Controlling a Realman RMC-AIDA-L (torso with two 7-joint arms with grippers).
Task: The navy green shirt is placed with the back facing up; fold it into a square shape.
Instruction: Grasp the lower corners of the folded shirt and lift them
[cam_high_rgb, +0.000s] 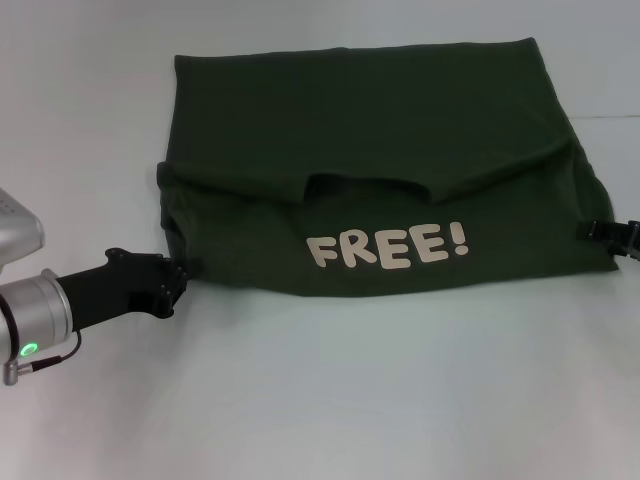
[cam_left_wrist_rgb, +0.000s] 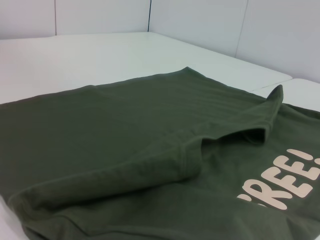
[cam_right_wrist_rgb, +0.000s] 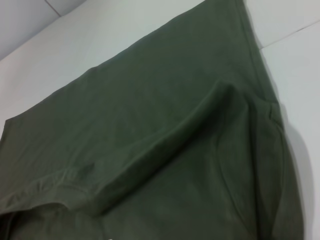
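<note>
A lab-like test bay: a bare white surface (cam_left_wrist_rgb: 90, 55) backed by plain white wall panels (cam_left_wrist_rgb: 200, 25).

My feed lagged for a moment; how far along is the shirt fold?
Done: the shirt's near part is folded over, with the FREE! print facing up. In hand: the left end effector and right end effector sit at that flap's side edges. Left: it is still wider than square, so side folds remain.

- Right gripper (cam_high_rgb: 608, 236): mostly cut off by head view's edge; fingers open, closing
- Left gripper (cam_high_rgb: 180, 278): fingertips hidden at the navy green shirt (cam_high_rgb: 370, 130) edge
</note>
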